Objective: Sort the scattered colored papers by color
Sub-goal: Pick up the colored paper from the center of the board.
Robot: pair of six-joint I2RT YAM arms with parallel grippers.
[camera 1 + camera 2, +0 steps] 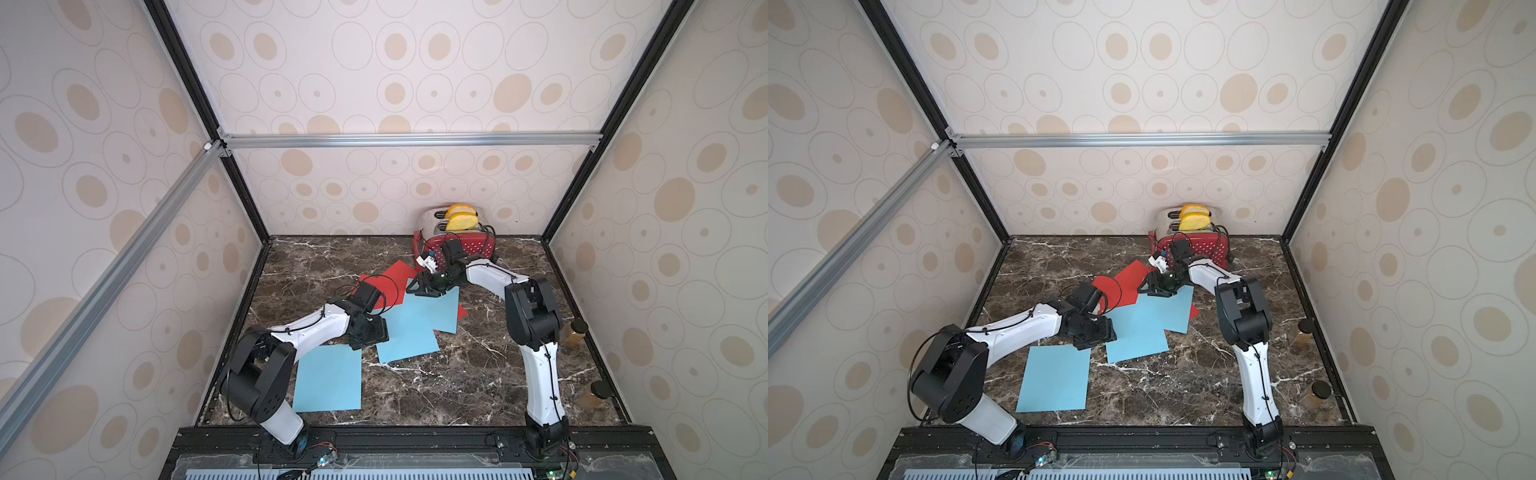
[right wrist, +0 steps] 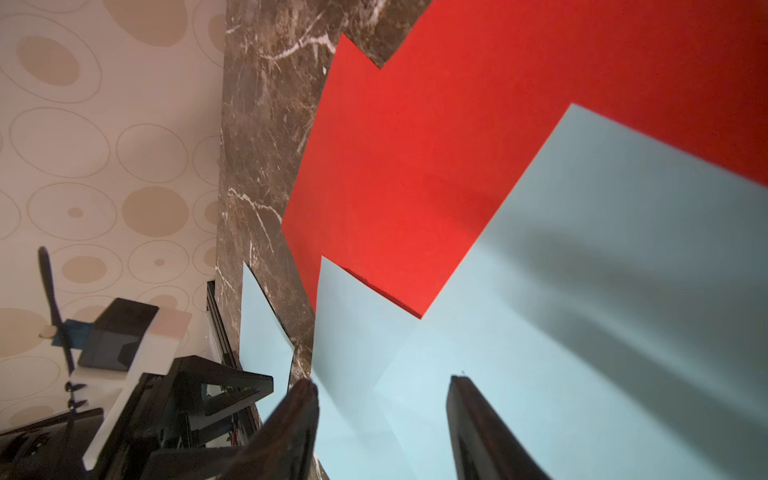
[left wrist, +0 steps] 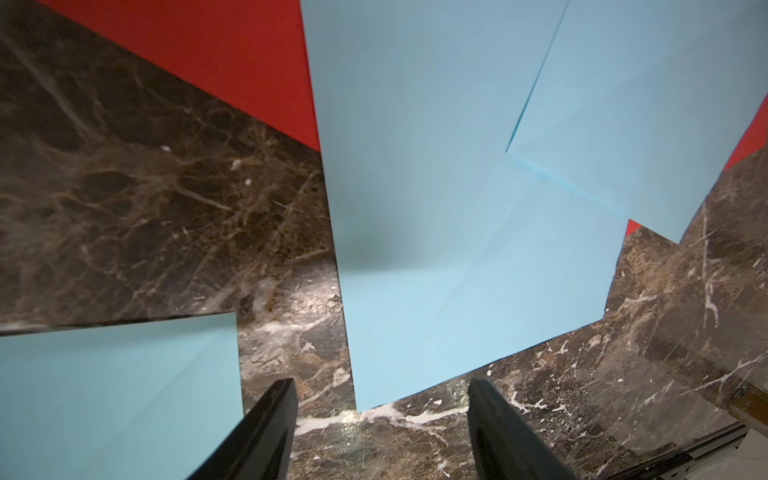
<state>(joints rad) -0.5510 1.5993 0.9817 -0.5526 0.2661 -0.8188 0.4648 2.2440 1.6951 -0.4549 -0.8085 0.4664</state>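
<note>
Colored papers [image 1: 409, 332]: three flat sky-blue sheets, two overlapping perhaps two red ones

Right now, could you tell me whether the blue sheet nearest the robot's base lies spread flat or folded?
Spread flat: the blue sheet lies as one open rectangle on the marble tabletop, no flap turned over.

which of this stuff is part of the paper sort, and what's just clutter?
Part of the job:
- lone blue paper
- two overlapping blue papers
- red papers, partly under the blue ones

Just lying about:
- toaster with yellow slices
- two amber jars on the right
</note>
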